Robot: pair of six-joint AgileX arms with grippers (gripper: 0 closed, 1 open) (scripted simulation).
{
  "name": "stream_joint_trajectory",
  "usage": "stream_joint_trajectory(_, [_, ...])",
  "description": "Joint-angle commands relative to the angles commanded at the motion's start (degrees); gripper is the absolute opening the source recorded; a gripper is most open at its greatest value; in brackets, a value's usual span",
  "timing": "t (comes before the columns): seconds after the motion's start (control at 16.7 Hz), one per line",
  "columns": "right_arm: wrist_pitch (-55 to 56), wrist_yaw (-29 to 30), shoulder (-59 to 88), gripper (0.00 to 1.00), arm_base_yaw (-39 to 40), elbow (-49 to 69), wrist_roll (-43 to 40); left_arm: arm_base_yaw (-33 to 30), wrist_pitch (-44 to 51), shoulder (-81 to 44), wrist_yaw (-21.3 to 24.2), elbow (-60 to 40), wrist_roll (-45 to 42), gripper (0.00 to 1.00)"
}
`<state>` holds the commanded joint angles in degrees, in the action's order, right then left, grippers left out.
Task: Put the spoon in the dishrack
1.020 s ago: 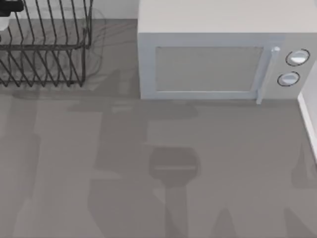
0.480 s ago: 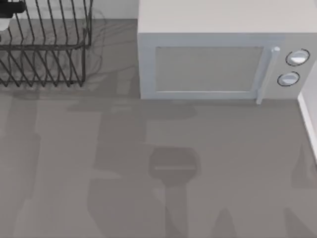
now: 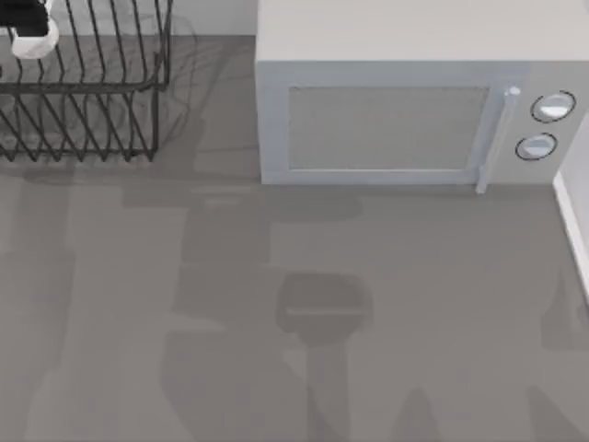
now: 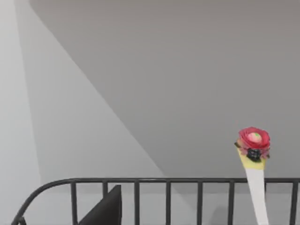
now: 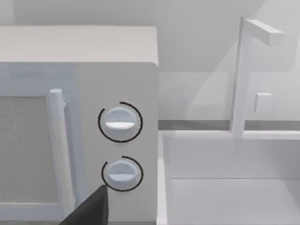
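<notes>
Top view: grey table (image 3: 276, 350), microwave (image 3: 405, 101) at the far edge, dishrack (image 3: 83, 92) in the far left corner. Left gripper (image 3: 20, 17) sits over the rack at that corner; can't tell if its fingers are parted. Spoon (image 4: 255, 178) stands upright just in front of the rack's top rail, red knob up. Right gripper (image 5: 89, 211) faces the microwave dials; finger state can't tell.

Grey table (image 3: 276, 322) carries two items at its far edge: black wire dishrack (image 3: 87, 92) at the left corner, white microwave (image 3: 405, 110) to its right, door facing forward. They stand apart, not touching.
</notes>
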<state>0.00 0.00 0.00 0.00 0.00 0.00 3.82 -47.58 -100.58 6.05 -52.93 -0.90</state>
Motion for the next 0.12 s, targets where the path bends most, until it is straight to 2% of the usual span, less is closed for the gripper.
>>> stream_joint_trajectory(0.12, [0.00,0.00,0.00,1.00,0.00,0.00,0.00,0.00,0.00,0.00,0.00,0.00,0.00,1.00])
